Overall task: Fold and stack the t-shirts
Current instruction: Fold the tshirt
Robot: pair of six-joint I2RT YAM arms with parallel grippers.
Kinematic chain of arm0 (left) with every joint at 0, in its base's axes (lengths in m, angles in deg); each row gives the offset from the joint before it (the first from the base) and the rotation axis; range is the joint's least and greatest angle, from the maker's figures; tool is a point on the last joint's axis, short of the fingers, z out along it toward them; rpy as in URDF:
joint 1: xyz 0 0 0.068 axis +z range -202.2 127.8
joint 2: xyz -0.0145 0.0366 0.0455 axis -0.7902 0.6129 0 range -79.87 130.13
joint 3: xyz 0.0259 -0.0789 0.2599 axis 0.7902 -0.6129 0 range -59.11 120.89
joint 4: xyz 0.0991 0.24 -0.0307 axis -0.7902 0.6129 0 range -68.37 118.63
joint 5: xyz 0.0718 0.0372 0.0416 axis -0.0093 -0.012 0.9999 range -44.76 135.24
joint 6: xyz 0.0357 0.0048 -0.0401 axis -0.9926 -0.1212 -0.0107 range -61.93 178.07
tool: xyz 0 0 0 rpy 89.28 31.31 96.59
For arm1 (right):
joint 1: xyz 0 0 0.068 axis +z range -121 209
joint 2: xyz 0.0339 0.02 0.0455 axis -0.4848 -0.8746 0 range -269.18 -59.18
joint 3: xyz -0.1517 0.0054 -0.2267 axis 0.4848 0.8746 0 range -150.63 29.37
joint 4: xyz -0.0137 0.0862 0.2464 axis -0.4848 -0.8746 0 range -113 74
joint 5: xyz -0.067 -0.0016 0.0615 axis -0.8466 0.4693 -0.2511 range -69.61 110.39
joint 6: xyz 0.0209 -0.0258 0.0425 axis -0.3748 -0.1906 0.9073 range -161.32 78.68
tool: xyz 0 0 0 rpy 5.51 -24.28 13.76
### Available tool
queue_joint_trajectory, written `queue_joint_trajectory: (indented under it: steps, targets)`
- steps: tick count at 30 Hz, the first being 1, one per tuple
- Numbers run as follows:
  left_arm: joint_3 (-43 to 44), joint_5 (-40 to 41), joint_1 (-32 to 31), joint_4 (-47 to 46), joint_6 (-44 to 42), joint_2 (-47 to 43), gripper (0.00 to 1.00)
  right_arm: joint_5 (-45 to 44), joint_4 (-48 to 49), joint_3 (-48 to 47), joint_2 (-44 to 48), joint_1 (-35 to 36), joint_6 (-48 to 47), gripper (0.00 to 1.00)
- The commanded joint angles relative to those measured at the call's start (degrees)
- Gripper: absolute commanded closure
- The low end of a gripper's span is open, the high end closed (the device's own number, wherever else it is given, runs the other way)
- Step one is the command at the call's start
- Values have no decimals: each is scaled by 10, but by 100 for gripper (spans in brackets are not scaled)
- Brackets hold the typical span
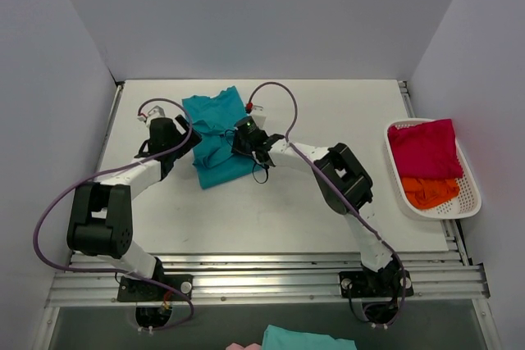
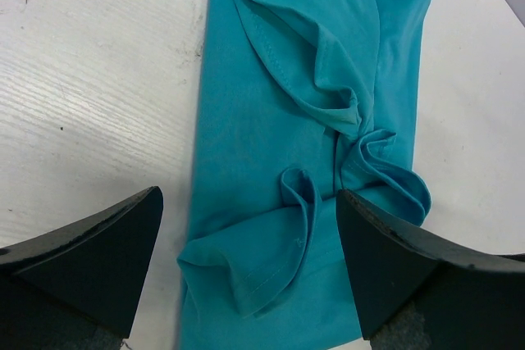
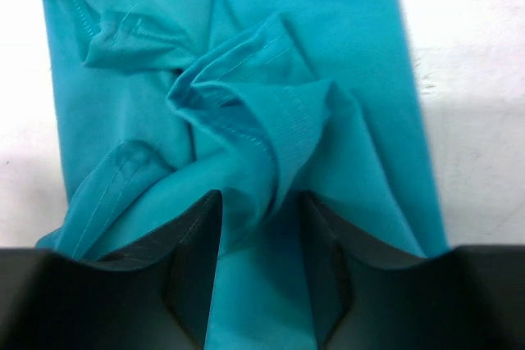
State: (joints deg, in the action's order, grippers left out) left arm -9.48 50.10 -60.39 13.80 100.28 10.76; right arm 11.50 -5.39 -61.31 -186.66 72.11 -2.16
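Right pincer [image 3: 261, 204] around teal-blue t-shirt [image 3: 246, 63] fold

Left arm [image 1: 131, 176] and right arm [image 1: 302, 153]: white links, black joint blocks, purple cables [image 1: 36, 239], black bases [image 1: 148, 288]; matte black wedge fingers [image 2: 90, 256].

Teal-blue t-shirt [image 1: 215, 138], crimson-pink t-shirt [image 1: 424, 147], orange t-shirt [image 1: 428, 192], white slatted basket [image 1: 469, 190].

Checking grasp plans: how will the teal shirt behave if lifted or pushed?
Probably floppy: the teal t-shirt lies in bunched folds, so a lifted corner should drape and sag. Likely light, since the cloth looks thin. Pushed, it would probably crumple rather than slide, as its raised ridges suggest.
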Motion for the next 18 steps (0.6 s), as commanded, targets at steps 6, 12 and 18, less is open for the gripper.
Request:
queue_joint_trajectory:
  steps: [6,12,18]
  targets:
    - [0,-12,9,-42,-7,10,5,-6,-7,-22,6,-25,2,82]
    - [1,-13,10,-49,-7,26,5,-5,-16,-42,4,-27,0,96]
    - [4,-16,13,-53,-7,34,5,2,-30,-81,-7,-28,-6,97]
